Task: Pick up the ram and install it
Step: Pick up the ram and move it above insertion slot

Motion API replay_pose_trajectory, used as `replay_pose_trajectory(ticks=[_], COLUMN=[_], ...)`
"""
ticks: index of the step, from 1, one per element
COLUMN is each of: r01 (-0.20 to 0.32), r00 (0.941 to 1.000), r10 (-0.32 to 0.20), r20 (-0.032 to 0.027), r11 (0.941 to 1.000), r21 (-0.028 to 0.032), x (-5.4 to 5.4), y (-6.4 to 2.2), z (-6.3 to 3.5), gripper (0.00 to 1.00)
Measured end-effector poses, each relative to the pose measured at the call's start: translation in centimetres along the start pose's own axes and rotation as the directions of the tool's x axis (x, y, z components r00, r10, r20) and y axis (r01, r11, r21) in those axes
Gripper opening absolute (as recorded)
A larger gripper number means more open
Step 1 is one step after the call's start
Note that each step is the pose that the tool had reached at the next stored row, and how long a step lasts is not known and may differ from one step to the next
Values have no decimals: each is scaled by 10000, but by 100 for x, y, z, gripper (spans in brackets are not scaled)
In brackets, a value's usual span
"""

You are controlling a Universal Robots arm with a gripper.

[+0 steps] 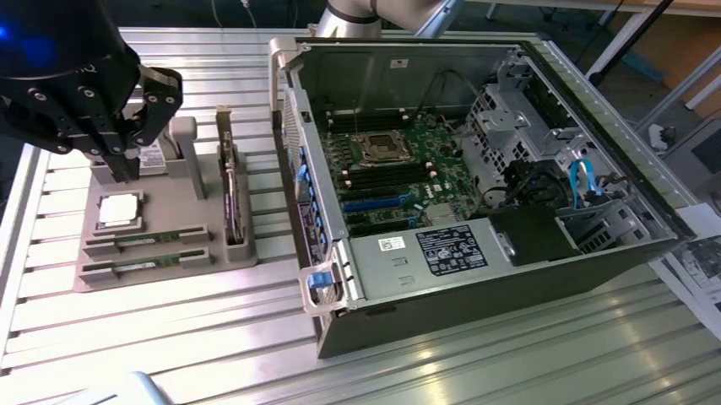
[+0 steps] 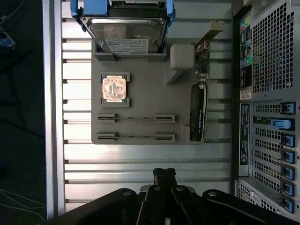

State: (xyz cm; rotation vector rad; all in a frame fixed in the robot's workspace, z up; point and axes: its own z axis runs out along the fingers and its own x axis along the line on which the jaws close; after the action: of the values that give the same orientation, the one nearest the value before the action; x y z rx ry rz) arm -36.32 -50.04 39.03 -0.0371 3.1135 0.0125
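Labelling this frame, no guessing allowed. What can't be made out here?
Exterior view: the hard drive is mostly hidden behind the gripper.
Wrist view: the ram sticks lie edge-on, chips and labels too thin to read.
Exterior view: the motherboard slots are too small to tell filled from empty.
Wrist view: the computer case is cut off by the edge.

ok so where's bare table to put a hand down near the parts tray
Widest bare patch: slatted table between the parts tray and the exterior view's bottom edge. The strip between the tray's expansion card and the computer case is narrow. Crowded: the tray, with ram sticks, processor, hard drive.
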Motion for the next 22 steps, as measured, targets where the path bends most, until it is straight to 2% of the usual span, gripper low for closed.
replay_pose_trajectory(ticks=[3, 5, 8, 12, 18, 22], r01=[756, 1250, 2306, 3050, 4256, 5060], r00=[9971, 9922, 9731, 9523, 9049, 8625], r10=[-756, -1250, -2306, -3050, -4257, -5061], r20=[-5, -8, -11, -10, -7, -1], r11=[9971, 9922, 9730, 9523, 9048, 8624], r21=[-22, -36, -67, -89, -127, -152], x=[0, 0, 0, 0, 0, 0], y=[0, 0, 0, 0, 0, 0], z=[1, 1, 2, 3, 7, 10], gripper=[10, 10, 10, 10, 10, 10])
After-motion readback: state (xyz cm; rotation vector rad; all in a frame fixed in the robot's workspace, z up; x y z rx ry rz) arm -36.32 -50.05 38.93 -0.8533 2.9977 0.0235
